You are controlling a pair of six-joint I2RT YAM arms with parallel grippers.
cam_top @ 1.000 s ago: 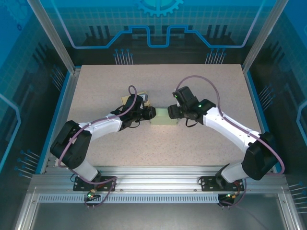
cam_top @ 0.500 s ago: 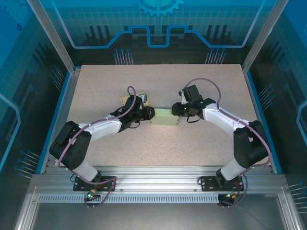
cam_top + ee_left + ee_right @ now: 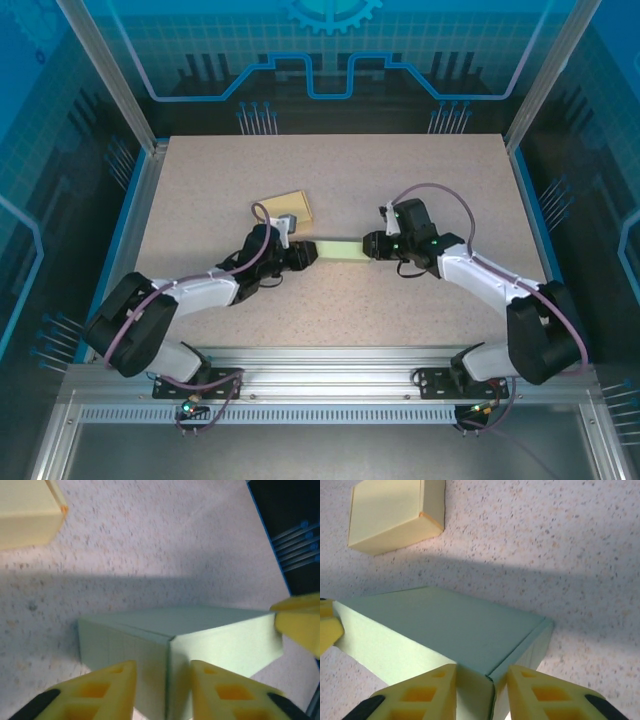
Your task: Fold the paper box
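A metal frame (image 3: 330, 385) runs along the near edge, with both arm bases bolted to it. Beyond it lies a speckled beige table (image 3: 440, 180), edged in blue on the left and right. Past its far edge stand blue walls (image 3: 330, 50) printed with a circuit pattern.

The green box (image 3: 340, 249) is raised above the middle of the table and shows from above as a thin pale strip running left to right. The left gripper (image 3: 306, 256) meets its left end and the right gripper (image 3: 368, 244) its right end. In the left wrist view the yellow fingers (image 3: 102, 690) stand part-way spread, with an upright corner of the box in the gap between them. In the right wrist view the fingers (image 3: 415, 695) stand the same way around the opposite corner. Whether either pair clamps the cardboard or only rests against it I cannot tell. A yellow box (image 3: 285, 209) sits on the table just beyond the left gripper, apart from the green one.

A second ago the green box showed a broader top face between the two grippers. The left arm then reached over the yellow box and hid most of it; that box is now uncovered. Both arms have drawn back toward the near edge.
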